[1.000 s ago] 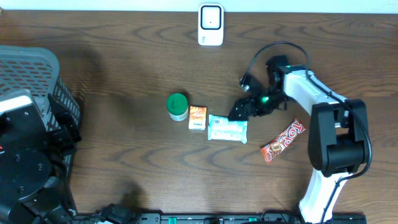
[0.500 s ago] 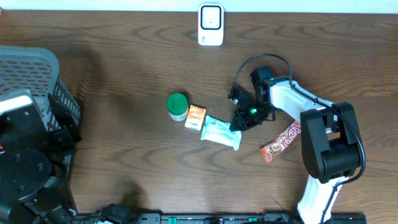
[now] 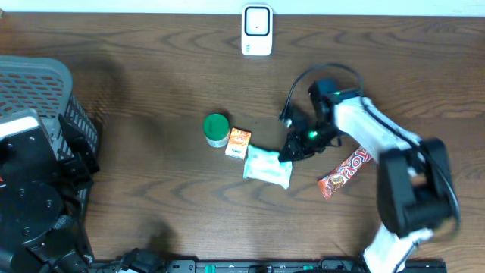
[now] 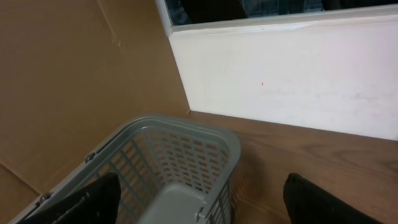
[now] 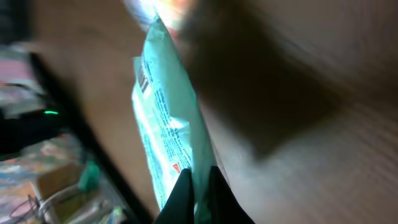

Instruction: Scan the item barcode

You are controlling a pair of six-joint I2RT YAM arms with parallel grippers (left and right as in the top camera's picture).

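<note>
Overhead, packet: The white-and-green packet (image 3: pixel 267 166) was near the middle of the table (image 3: pixel 151 76), just beside the orange box (image 3: pixel 239 142). I could not tell if it was lifted.
Overhead, right pincer: The right pincer (image 3: pixel 288 154) was at the packet's right end, closed on its edge.
Overhead, other things: A green-lidded jar (image 3: pixel 217 129) sat just beside the orange box. A candy bar (image 3: pixel 345 172) lay off to the right, and a grey basket (image 3: pixel 38 83) stood at the left.
Overhead, white scanner: The white scanner (image 3: pixel 256 30) stood at the far edge, well apart from the packet. That it was the scanner is my guess.
Left wrist, left pincer: The left pincer (image 4: pixel 200 186) was wide open and held nothing. It hung above the basket.
Right wrist, grip: Two dark fingers (image 5: pixel 181 202) pinched only the thin edge of the packet. The picture was blurry.
Right wrist, barcode: A small striped patch (image 5: pixel 144 78) showed near the packet's far end — likely the barcode, but too blurry to be sure.
Doing it well: The pinch looked small and the packet floppy. The best way was to lift slowly, stay clear of the orange box, and turn the striped side to the scanner — then hold it flat and calm.
</note>
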